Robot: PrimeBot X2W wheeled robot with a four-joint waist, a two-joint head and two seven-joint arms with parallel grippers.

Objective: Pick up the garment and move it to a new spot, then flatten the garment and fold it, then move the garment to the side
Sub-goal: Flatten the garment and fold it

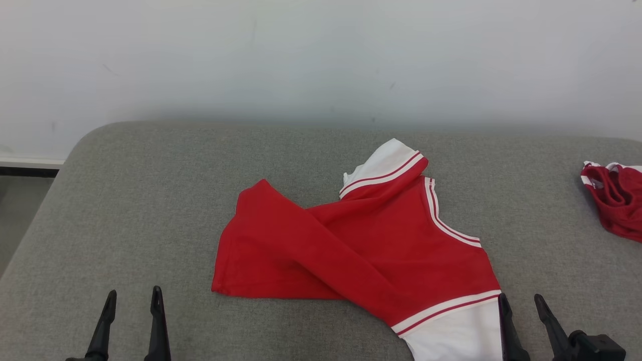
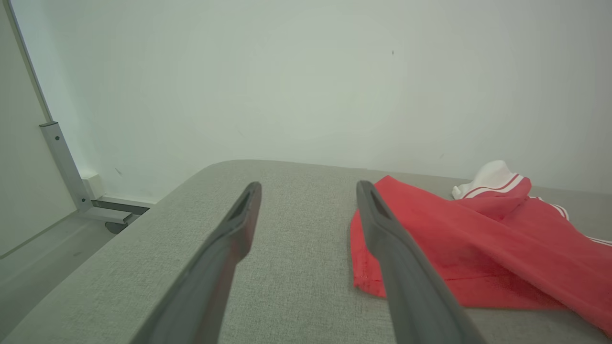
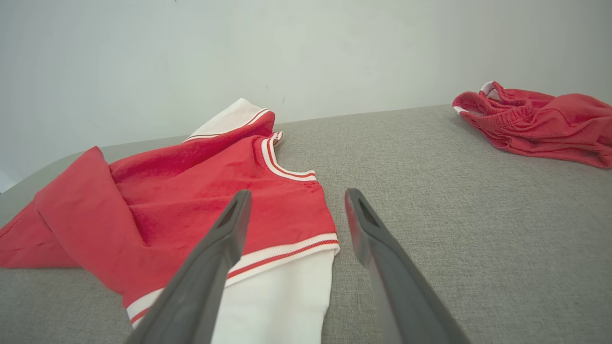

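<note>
The garment [image 1: 361, 245] is a red top with white striped sleeves, lying rumpled and partly folded over itself in the middle of the grey cushion [image 1: 150, 200]. Its lower hem corner [image 2: 368, 282] lies just right of my left gripper's fingers. My left gripper [image 1: 134, 296] [image 2: 308, 188] stands open over bare cushion, to the left of the cloth, holding nothing. My right gripper [image 1: 520, 299] [image 3: 296, 196] is open at the near right, its left finger beside the white sleeve [image 3: 282, 296] and its right finger over bare cushion.
A second red garment [image 1: 614, 200] [image 3: 540, 119] lies bunched at the cushion's far right edge. A pale wall [image 1: 321, 55] rises right behind the cushion. The cushion's rounded left corner drops to the floor, where a metal frame leg [image 2: 64, 165] stands.
</note>
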